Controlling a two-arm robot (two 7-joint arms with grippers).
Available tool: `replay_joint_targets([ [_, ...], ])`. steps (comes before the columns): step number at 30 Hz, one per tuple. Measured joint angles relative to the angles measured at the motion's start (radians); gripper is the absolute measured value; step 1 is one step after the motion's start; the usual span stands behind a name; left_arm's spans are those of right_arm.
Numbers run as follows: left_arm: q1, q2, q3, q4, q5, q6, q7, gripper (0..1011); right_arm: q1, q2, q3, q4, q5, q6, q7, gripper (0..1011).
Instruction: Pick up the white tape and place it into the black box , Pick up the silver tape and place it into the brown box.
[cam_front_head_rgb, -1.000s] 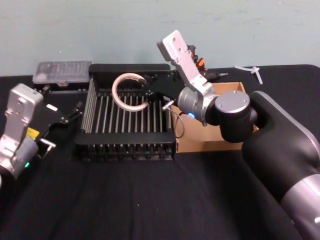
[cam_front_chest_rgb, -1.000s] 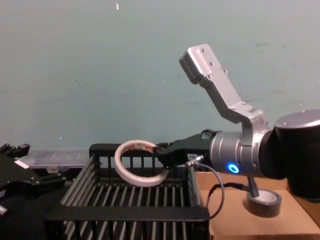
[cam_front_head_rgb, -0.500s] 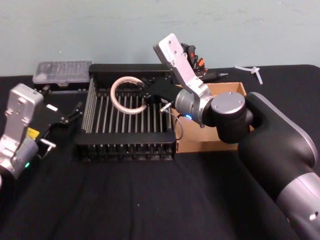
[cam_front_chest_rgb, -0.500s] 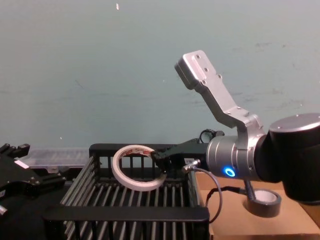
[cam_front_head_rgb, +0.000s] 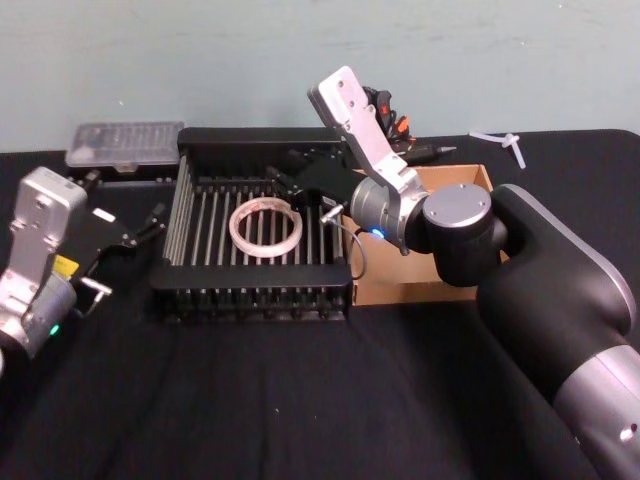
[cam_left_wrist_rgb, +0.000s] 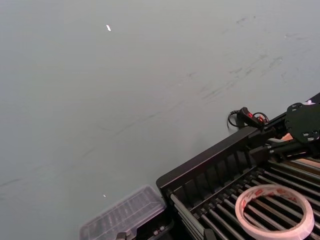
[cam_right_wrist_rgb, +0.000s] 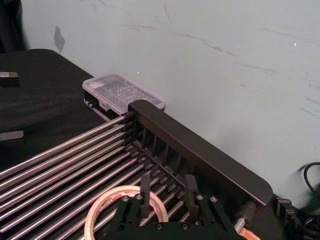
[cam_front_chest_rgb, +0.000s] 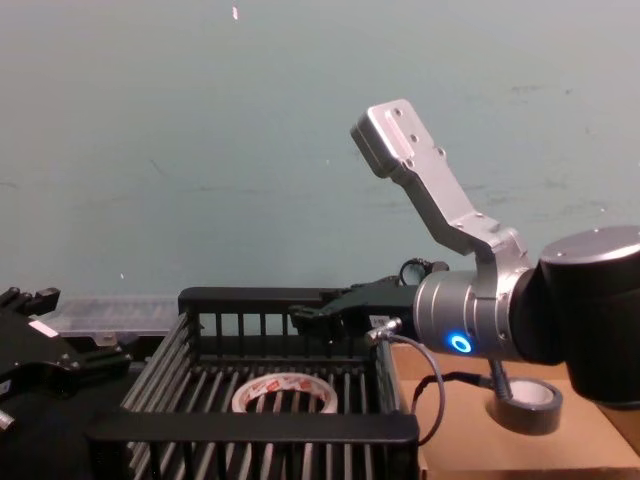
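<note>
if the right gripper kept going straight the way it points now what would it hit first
Probably the far-left wall of the black box. The right gripper, open, points leftward above the white tape lying flat on the slats, so it likely passes over it; depth is unclear.

Black table (cam_front_head_rgb: 250, 400) bears black box (cam_front_head_rgb: 190, 215), brown box (cam_front_head_rgb: 400, 285), clear case (cam_front_head_rgb: 125, 143)

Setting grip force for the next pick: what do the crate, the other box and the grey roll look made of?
The black box looks like matte moulded plastic, though its floor bars glint, possibly metal. The brown box looks like plain tan cardboard, dull and flat-walled. The silver tape looks like dull grey, cloth-type tape on a pale core.
</note>
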Motion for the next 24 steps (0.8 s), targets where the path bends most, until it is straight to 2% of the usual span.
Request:
replay_joint_targets([
  [4, 0.000, 0.000, 0.000, 0.000, 0.000, 0.000, 0.000, 1001, 0.000, 0.000, 0.000, 0.000, 0.000, 0.000, 0.000, 514],
  [9, 0.000, 0.000, 0.000, 0.000, 0.000, 0.000, 0.000, 1001, -0.001, 0.001, 0.000, -0.001, 0.001, 0.000, 0.000, 704],
  [15, 0.000, 0.000, 0.000, 0.000, 0.000, 0.000, 0.000, 1001, -0.001, 0.001, 0.000, -0.001, 0.001, 0.000, 0.000, 872],
  [21, 0.000, 0.000, 0.000, 0.000, 0.000, 0.000, 0.000, 1001, -0.001, 0.001, 0.000, -0.002, 0.002, 0.001, 0.000, 1002],
  [24, 0.000, 0.000, 0.000, 0.000, 0.000, 0.000, 0.000, 1001, -0.001, 0.001, 0.000, -0.002, 0.002, 0.001, 0.000, 1000],
])
